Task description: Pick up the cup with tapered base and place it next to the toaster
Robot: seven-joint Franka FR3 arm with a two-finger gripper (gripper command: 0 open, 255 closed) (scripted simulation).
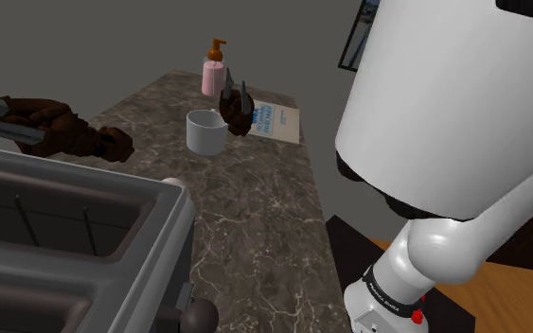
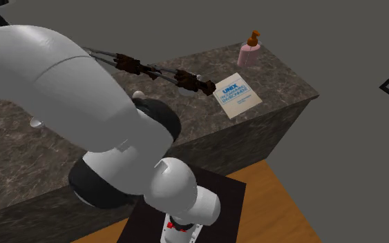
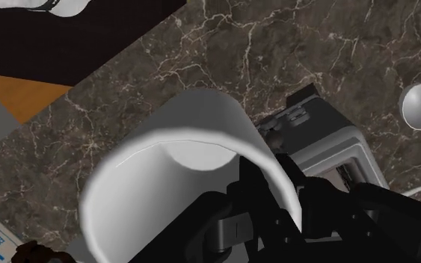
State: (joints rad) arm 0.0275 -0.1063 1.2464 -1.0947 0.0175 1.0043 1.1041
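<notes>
**Pincer.** In the wrist view the pincer point(image 3: 280, 188) is closed down on the wall of the cup point(image 3: 179, 161). Its two black fingers stand close together, one inside the rim and one outside, and the white wall runs between them. The rest of the pincer body is hard to separate from the dark shapes around it.

**Cup.** The cup is plain white with a round open mouth. It is out of the shoulder view; the cup that shows upright point(image 1: 204, 131) there, near the far end of the table point(image 1: 255, 222), is another one. That other cup is in front of the soap dispenser point(image 1: 214, 74) and just to the shoulder view's left of the booklet point(image 1: 275, 121). The held cup is high above the table.

**Toaster.** The grey toaster point(image 1: 75, 251) occupies the near left corner of the shoulder view, with its slots facing up. It is well apart from the cup. In the wrist view it lies beyond the cup point(image 3: 328, 146).

**Other items.**
- The soap dispenser is pink with an orange pump.
- The booklet is white with blue print and lies flat near the table's right edge in the shoulder view.
- A long utensil point(image 2: 127, 63) with grey rods and brown lumps is raised above the table, and one end is near the booklet.
- A grey ladle point(image 3: 419, 104) lies beyond the toaster.
- The table is dark veined stone.

**Arm.** The white arm point(image 1: 444, 123) covers the right half of the shoulder view.
</notes>
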